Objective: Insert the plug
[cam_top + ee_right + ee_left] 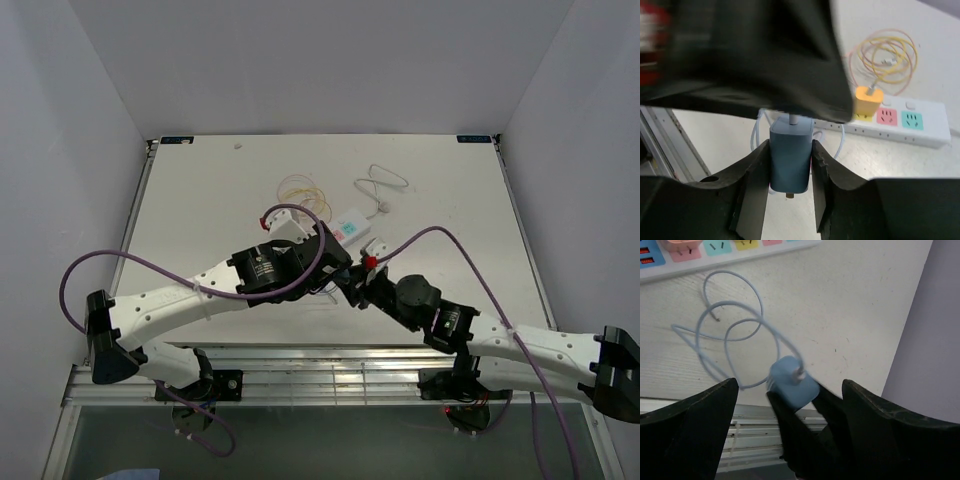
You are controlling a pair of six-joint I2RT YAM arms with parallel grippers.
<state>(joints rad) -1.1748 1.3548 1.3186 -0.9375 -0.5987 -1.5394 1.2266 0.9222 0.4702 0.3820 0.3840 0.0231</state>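
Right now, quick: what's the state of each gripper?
Left gripper: open, holding nothing.
Right gripper: fingers shut on the blue rectangular plastic charger plug.

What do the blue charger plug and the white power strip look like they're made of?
Blue charger plug: likely moulded plastic, matte; even colour, rounded edges. White power strip: probably hard plastic, smooth, slightly glossy casing with coloured socket faces.

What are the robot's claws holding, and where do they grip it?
The right gripper pinches the blue charger plug by two opposite sides; the left gripper is open and empty.
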